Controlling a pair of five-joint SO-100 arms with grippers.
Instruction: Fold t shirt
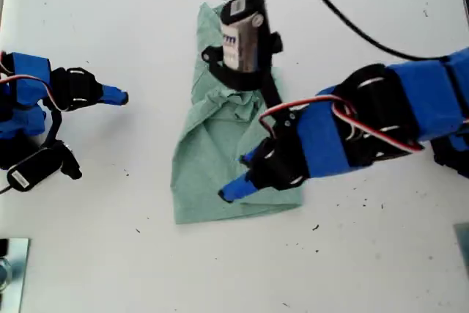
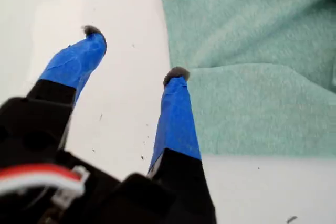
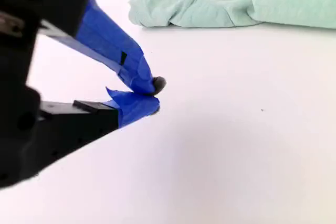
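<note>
Two tools, both empty; t shirt (image 1: 220,152) lies partly folded at centre of the exterior view, on the white bench (image 1: 366,269).

Our first tool (image 2: 134,51) has its jaws wide apart over the shirt's lower edge in the exterior view; the first wrist view puts one fingertip (image 2: 177,74) at a cloth edge, the other over bare bench, nothing gripped. Our second tool (image 3: 152,95) sits pinched to a narrow gap at the exterior view's left, well apart from the cloth. The shirt's long axis runs top to bottom in the exterior view, so the first arm is clearly nearer. Only the first wrist view shows the layered fold edge; the exterior view alone shows the bunched upper part under the arm's camera.
</note>
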